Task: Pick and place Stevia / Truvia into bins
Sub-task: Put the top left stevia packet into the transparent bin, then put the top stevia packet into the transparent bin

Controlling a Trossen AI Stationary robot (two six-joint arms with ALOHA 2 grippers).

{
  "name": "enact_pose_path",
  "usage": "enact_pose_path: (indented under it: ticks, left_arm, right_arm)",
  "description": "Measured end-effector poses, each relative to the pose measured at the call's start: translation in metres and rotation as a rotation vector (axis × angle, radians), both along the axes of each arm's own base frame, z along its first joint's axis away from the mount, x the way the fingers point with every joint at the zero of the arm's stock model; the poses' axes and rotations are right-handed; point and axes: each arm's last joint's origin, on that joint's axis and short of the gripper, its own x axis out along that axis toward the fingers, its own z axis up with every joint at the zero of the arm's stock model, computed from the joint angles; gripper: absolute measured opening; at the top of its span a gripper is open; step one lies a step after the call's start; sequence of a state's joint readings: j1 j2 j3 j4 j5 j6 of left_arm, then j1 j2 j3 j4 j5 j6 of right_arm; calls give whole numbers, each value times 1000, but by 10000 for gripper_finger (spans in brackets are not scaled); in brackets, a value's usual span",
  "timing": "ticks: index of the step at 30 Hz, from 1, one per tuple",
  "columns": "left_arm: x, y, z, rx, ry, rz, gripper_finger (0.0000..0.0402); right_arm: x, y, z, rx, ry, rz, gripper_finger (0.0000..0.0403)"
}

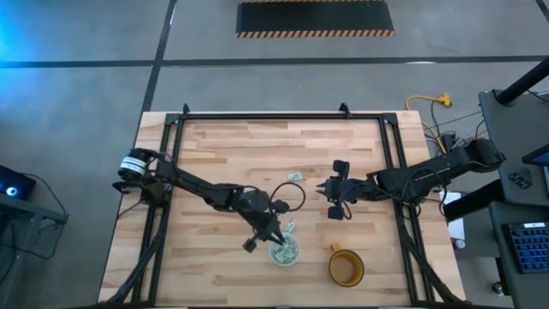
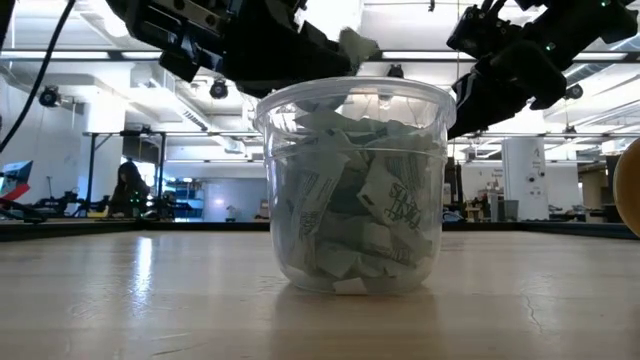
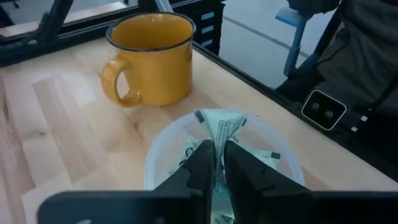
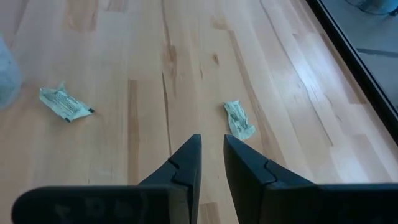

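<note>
Cup, nearest the low camera: clear plastic cup (image 2: pixel 352 185) standing upright on the table (image 1: pixel 240 146), near its front edge and beside the amber mug (image 1: pixel 346 268); whitish rim, translucent wall.
Contents: cup packed almost to the rim with crumpled pale green and white sachets (image 2: pixel 350 215), printed faces showing through the wall.
Left gripper: left gripper (image 3: pixel 216 163) directly above the cup mouth, fingers pinched together on one sachet (image 3: pixel 217 127), which stands up between the tips, creased and folded.
Right gripper: right gripper (image 4: pixel 211 155) well above bare wood toward the table's right side, well apart from the cup; fingers nearly together with a narrow gap, nothing between them.
Done: most of the sachets appear to be binned already, judging by the fill level.
Left: the held sachet is not yet released; two loose sachets lie on the wood ahead of the right gripper, one near (image 4: pixel 239 119) and one farther off (image 4: pixel 64 103); the overhead view shows one (image 1: pixel 295 177) at mid-table, though whether others lie hidden under the arms cannot be told.
Appearance of loose sachets: small, flat, wrinkled, pale green with dark print.
</note>
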State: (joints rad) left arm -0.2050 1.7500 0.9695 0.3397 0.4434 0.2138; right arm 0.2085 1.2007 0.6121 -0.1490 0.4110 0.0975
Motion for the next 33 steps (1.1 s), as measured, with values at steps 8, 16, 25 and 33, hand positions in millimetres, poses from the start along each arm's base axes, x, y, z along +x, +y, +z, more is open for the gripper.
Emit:
enact_pose_path:
  ticks: [8, 16, 25, 33]
  left_arm:
    - [-1, 0, -2, 4, 12, 2, 86]
    - [-19, 8, 9, 82, 143, 98, 100]
    - [-63, 27, 12, 209, 454, 512, 100]
    - [-90, 37, -11, 304, 520, 667, 100]
  right_arm:
    - [0, 0, 1, 11, -11, -7, 59]
    - [12, 3, -6, 22, -66, 69, 65]
    - [52, -22, -32, -39, -1, 127, 109]
    - [88, -73, -49, 97, 75, 87, 133]
